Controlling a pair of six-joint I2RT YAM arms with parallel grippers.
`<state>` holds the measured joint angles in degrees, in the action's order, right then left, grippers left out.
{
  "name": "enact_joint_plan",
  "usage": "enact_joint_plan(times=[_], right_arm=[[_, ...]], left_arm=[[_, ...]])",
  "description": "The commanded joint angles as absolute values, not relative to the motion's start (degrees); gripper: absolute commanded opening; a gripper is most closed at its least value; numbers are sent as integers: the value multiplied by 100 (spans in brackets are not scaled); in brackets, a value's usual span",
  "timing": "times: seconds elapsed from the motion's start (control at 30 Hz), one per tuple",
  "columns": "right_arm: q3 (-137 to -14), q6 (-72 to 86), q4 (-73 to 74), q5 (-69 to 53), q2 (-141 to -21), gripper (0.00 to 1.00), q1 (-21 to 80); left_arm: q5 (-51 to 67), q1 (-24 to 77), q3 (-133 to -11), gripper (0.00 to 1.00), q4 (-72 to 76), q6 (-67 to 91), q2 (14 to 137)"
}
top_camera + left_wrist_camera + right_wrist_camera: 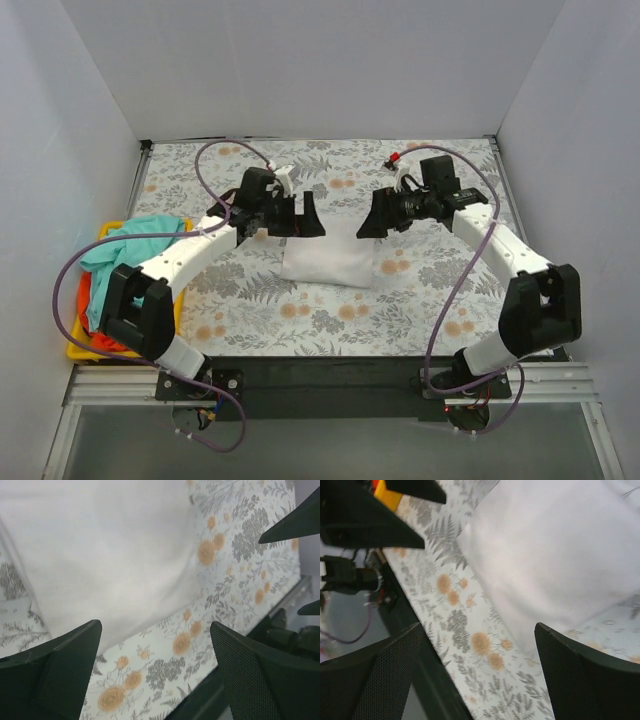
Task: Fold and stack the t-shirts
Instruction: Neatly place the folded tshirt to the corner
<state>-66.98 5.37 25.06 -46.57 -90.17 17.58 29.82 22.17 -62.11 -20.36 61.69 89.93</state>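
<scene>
Overhead, the surface (330,335) is spread with a grey-and-orange floral-print cover (445,170), and both arms cross it, hiding strips of the pattern. The white t-shirt (328,264) lies folded into a compact rectangle near the middle of the surface, between the two arms. The end effectors overlap its far edge in the top view, so that edge cannot be traced there. In each wrist view the white cloth runs out of the picture, and its folds read only as soft creases.

At the left edge sits a yellow tray (75,351), mostly buried. Only bits of its rim show past the left arm and the heaped cloth. A teal t-shirt (140,235) is bunched on top and spills over the tray's far side. Beneath it an orange-red t-shirt (87,298) shows as a narrow strip, the rest hidden by the teal cloth and the arm.

The left end effector (293,217) hangs over the far left corner of the white t-shirt, its fingers (55,675) spread wide with nothing between them. The right end effector (378,216) hangs over the far right corner, its fingers (580,675) likewise released and empty. Neither one's fingertips touch the cloth.
</scene>
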Motion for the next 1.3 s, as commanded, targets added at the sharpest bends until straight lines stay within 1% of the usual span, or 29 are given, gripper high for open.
enact_joint_plan(times=[0.0,0.07,0.2,0.47,0.57,0.73,0.83,0.93,0.97,1.07,1.1,1.17,1.27], right_arm=[[-6794,53,2750,-3159,-8535,98,1662],[-6733,17,2786,-3068,-8429,98,1425],[-6627,18,2848,-3067,-8218,98,1073],[-6232,-149,2821,-3076,-7928,98,660],[-6205,-141,2830,-3251,-7928,98,484],[-6196,-114,2839,-3384,-8033,98,273],[-6188,-123,2830,-3437,-8068,98,202],[-6144,-114,2830,-3454,-8077,98,167],[-6135,-132,2821,-3463,-8077,99,167],[-6108,-140,2856,-3472,-8025,98,123],[-6108,-158,2865,-3472,-8016,98,106],[-6082,-193,2900,-3463,-7998,98,62],[-6047,-211,2900,-3472,-7981,98,53]], left_arm=[[398,3284,-6696,90,-2750,5721,8867],[-128,3523,-6829,90,-2892,5748,9165],[-755,4112,-7310,91,-2891,5555,9816],[-1248,4184,-8103,92,-3181,5178,11634],[-1300,3886,-8331,92,-3305,4906,12013],[-1222,2770,-8718,91,-3523,4229,12401],[-1222,2102,-9192,91,-3743,3570,12882],[-1055,1487,-10078,89,-4121,2885,13453],[-802,1163,-10507,89,-4200,2709,13578],[-371,626,-11291,89,-4622,2076,14052],[-160,293,-11894,89,-4901,1970,14193],[-62,10,-12503,89,-5228,1522,14536],[-79,-412,-12455,89,-5168,926,14581]])
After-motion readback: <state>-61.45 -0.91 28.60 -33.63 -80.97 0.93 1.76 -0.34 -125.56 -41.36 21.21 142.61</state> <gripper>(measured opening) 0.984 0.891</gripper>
